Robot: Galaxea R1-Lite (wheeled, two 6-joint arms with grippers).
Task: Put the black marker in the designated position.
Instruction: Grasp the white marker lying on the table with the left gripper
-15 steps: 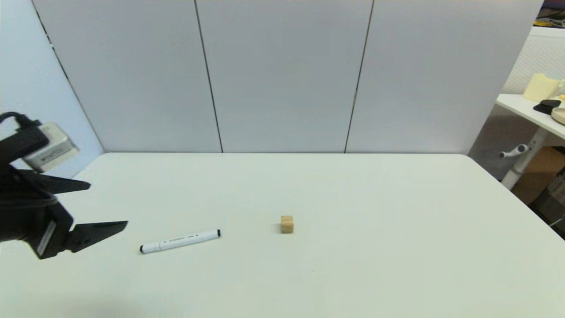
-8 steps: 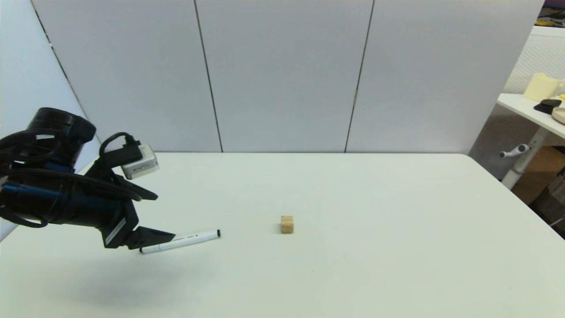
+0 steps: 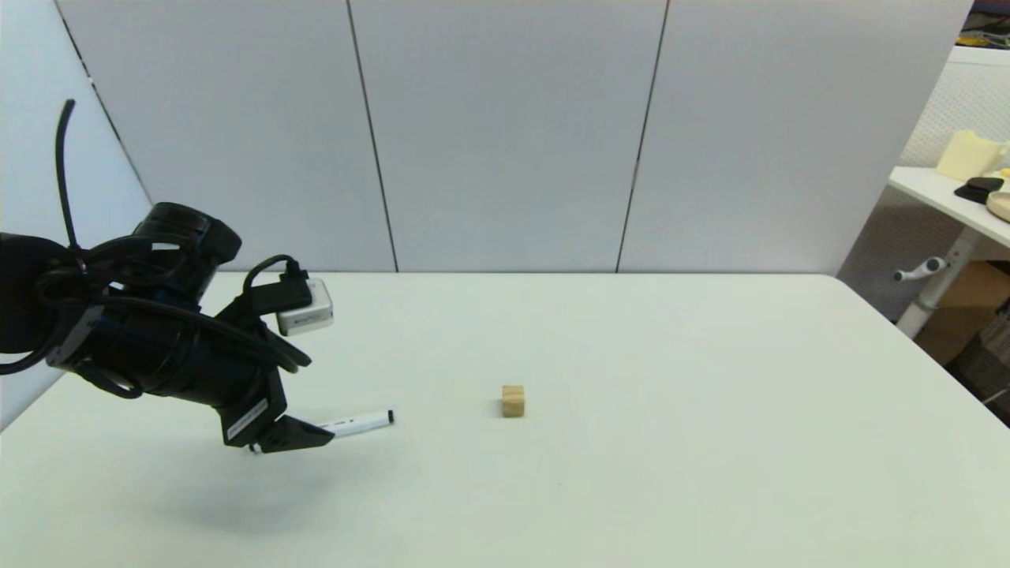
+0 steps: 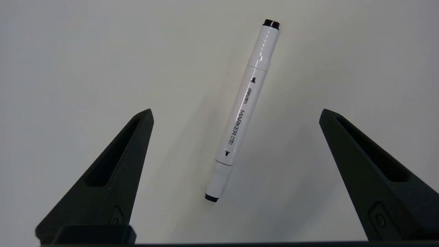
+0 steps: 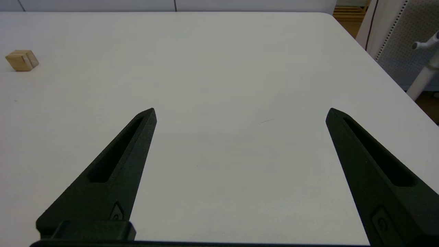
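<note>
While the black marker [image 3: 359, 424] lies flat on the white tabletop [image 3: 631, 473], the left gripper [image 4: 236, 116] hangs low over its near end with its fingers [image 4: 116, 164] spread wide, one on each side of the barrel and touching nothing. Off to the marker's right, well apart, sits a small tan wooden cube [image 3: 513, 401]. Away from both, the right gripper [image 5: 240, 113] is parked above bare tabletop, its fingers also wide apart.
</note>
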